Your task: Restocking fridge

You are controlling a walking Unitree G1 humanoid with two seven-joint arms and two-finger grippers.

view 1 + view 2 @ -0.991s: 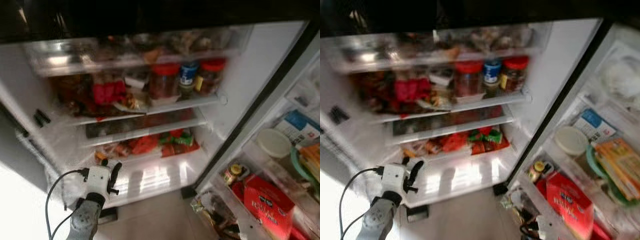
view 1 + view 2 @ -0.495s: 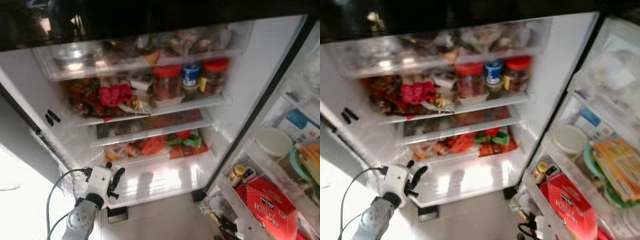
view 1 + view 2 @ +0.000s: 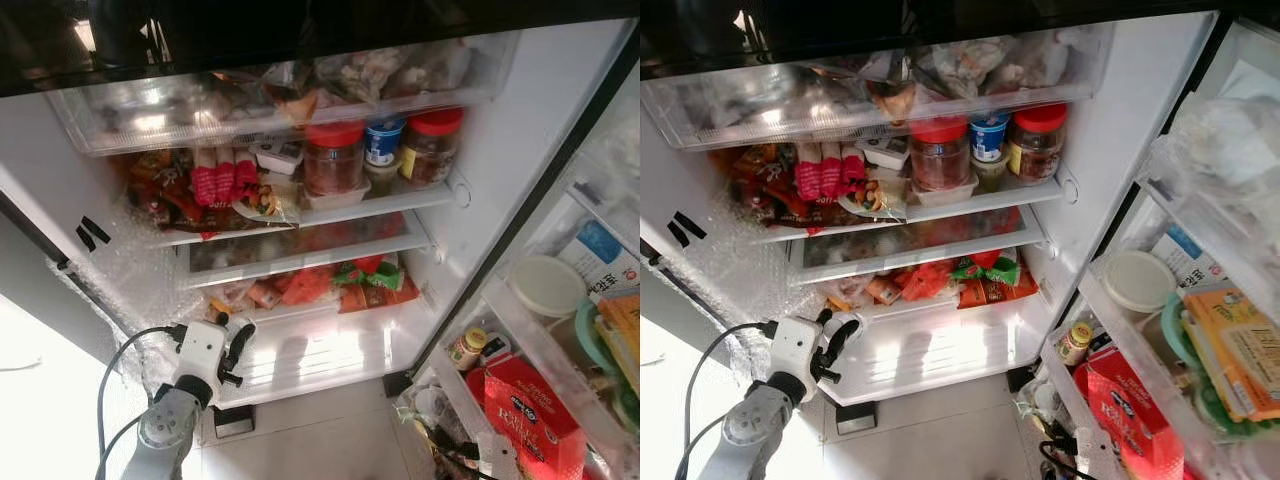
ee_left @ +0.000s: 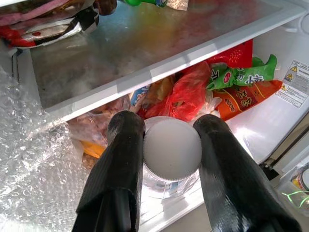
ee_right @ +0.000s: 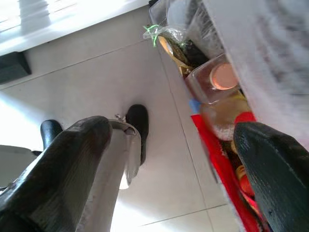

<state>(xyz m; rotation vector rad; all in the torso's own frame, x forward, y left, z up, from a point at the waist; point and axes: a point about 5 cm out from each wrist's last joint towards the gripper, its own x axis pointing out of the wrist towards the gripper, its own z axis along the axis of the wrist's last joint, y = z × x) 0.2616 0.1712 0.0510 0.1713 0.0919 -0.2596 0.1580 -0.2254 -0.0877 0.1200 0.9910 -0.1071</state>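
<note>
Left end effector clamped, arm raised forward; right end effector spread wide (apparently hanging low).

The bottle is clear plastic with a white ribbed cap, seen cap-end on between the two black fingers of the left gripper, which press against the cap from both sides. It is held at the front edge of the lowest level of the open fridge, just before the red, orange and green packets there. In the left eye view the bottle shows as a pale shape at the gripper tips, near the fridge's left wall.
</note>
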